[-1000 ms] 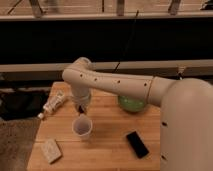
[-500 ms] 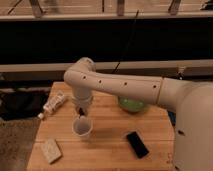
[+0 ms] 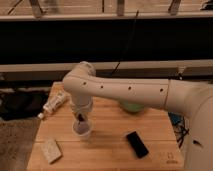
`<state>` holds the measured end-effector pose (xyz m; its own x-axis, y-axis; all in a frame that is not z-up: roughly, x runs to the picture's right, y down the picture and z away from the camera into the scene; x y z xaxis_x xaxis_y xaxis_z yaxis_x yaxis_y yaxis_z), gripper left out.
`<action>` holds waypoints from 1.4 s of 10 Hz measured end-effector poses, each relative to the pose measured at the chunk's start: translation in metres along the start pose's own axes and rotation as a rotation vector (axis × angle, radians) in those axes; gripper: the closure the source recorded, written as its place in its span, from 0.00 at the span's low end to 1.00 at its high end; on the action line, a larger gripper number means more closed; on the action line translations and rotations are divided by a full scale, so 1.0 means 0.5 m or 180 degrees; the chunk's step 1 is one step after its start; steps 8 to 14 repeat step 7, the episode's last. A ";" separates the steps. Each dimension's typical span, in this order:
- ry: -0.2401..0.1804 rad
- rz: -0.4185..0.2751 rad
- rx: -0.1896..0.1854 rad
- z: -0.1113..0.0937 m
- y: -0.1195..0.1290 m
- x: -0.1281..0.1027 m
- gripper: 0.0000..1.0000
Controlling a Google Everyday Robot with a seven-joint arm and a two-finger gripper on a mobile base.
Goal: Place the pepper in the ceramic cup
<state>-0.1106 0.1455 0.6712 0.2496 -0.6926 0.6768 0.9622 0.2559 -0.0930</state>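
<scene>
A wooden surface (image 3: 107, 145) is seen from above, with the robot's white arm (image 3: 130, 92) reaching across it from the right and bending down at its elbow on the left. The tool (image 3: 80, 118) is held directly over the cup (image 3: 82, 130), its tip some way above the rim. A small dark shape, taken to be the pepper (image 3: 79, 118), is seen at the tip of the tool, right above the opening of the cup; whether it is touching the cup cannot be told. Whether the tool is gripping the pepper or has been opened cannot be told, since the tip is mostly hidden by the wrist. The cup is placed upright on the left half of the surface, near the front. A green bowl (image 3: 131, 106) is partly hidden behind the arm, toward the back of the surface. A black phone (image 3: 137, 144) is laid flat at the front, to the right of the cup and apart from it. A pale sponge (image 3: 51, 150) is found at the front left corner, and a clear plastic bottle (image 3: 53, 104) is laid on its side at the left edge.
</scene>
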 end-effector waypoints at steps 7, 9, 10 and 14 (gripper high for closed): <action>-0.0182 -0.0118 0.0000 0.035 -0.011 -0.070 0.92; -0.0182 -0.0118 0.0000 0.035 -0.011 -0.070 0.92; -0.0182 -0.0118 0.0000 0.035 -0.011 -0.070 0.92; -0.0182 -0.0118 0.0000 0.035 -0.011 -0.070 0.92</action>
